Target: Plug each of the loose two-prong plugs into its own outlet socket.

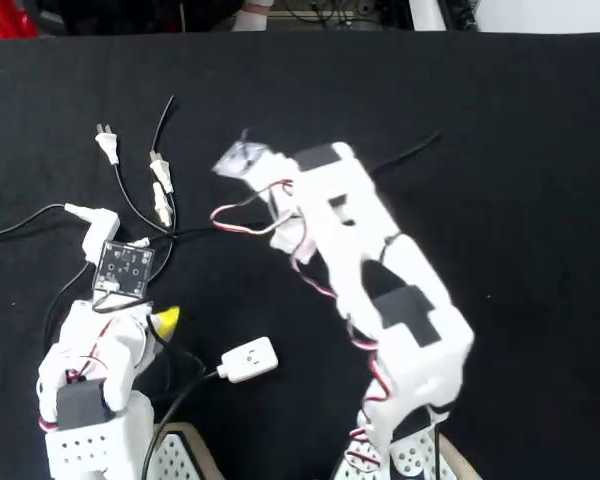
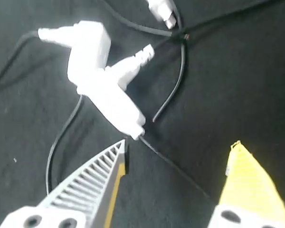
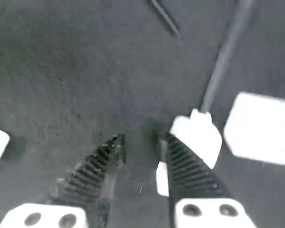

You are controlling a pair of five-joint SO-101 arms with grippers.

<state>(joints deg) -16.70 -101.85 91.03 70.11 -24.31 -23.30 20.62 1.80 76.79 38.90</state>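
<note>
Two loose two-prong plugs (image 1: 107,143) (image 1: 160,172) lie at the back left on black cables, with a third plug (image 1: 163,207) just below them. A white adapter block (image 1: 93,221) (image 2: 88,61) lies ahead of my left gripper (image 2: 180,142), which is open with nothing between its grey and yellow fingers. A white plug (image 2: 132,66) rests against that block. A white outlet socket (image 1: 248,360) lies near the front. My right gripper (image 1: 242,160) (image 3: 141,138) is open by a narrow gap; a white plug (image 3: 197,135) sits right beside one finger (image 3: 187,166).
Black cloth covers the table (image 1: 520,150). Black cables (image 1: 140,215) cross between the plugs and the adapter. A white block (image 3: 261,128) lies close to the right gripper's plug. The right arm's body (image 1: 370,270) stretches across the middle.
</note>
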